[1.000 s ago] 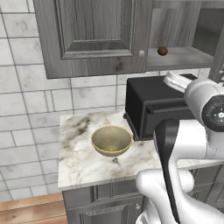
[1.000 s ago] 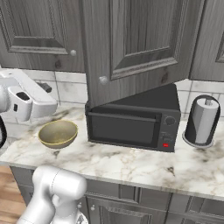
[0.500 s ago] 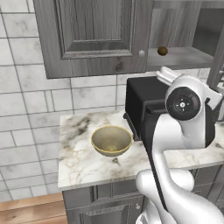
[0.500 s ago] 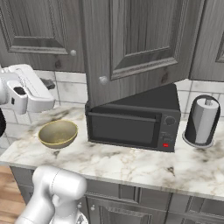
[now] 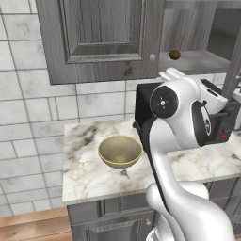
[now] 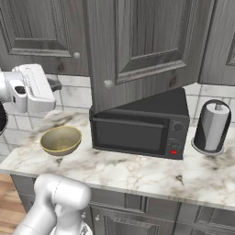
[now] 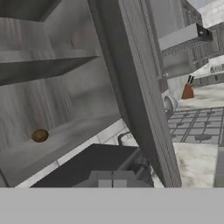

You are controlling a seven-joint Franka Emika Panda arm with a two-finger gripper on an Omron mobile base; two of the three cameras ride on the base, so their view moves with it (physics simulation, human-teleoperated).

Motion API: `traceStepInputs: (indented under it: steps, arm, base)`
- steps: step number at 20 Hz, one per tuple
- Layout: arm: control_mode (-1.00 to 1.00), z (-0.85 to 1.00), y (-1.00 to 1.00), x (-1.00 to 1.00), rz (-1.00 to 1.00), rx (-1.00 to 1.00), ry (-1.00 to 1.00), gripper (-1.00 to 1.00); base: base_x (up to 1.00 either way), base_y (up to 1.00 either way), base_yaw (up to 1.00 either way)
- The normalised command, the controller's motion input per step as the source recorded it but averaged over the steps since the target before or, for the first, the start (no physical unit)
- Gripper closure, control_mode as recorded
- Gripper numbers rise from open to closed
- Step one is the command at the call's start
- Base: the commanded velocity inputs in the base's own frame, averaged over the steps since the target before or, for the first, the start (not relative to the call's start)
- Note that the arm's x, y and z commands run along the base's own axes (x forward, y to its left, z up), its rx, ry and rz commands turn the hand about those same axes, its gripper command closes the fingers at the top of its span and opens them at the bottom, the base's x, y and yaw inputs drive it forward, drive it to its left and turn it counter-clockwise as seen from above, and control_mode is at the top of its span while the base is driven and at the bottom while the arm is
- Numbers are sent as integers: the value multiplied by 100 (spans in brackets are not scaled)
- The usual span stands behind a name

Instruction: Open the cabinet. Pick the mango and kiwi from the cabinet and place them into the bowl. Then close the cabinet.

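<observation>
The cabinet (image 5: pixel 103 37) has its left door shut, and its right door (image 6: pixel 147 46) is swung wide open over the oven. The brown kiwi (image 5: pixel 174 55) lies on the bare lower shelf; it is also at the left of the hand view (image 7: pixel 40 135). The mango is out of view. The tan bowl (image 5: pixel 120 150) stands empty on the counter, left of the oven. My gripper (image 6: pixel 54 84) is shut on nothing. It hangs above the bowl (image 6: pixel 60 140), below shelf height, pointing towards the open cabinet, well short of the kiwi.
A black toaster oven (image 6: pixel 137 133) stands right under the open door. To its right is a paper towel roll (image 6: pixel 211 126). The door's edge and knob (image 7: pixel 169 104) cross the middle of the hand view. The marble counter (image 5: pixel 84 174) ends at the left.
My hand has risen a little and the arm's elbow has swung up and left. The door, kiwi and bowl have not moved.
</observation>
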Motion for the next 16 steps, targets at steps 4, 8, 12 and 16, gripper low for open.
traceStepInputs:
  steps: [4,8,12,16]
  arm:
    - [-100,0,0,24,-18,-2,0,100]
    - [-100,0,0,24,-17,-2,0,100]
    - [-100,0,-6,21,-16,0,0,100]
    - [-100,0,-18,23,-13,0,0,100]
  base:
    - [0,0,0]
    - [0,0,0]
    - [0,0,0]
    - [0,0,0]
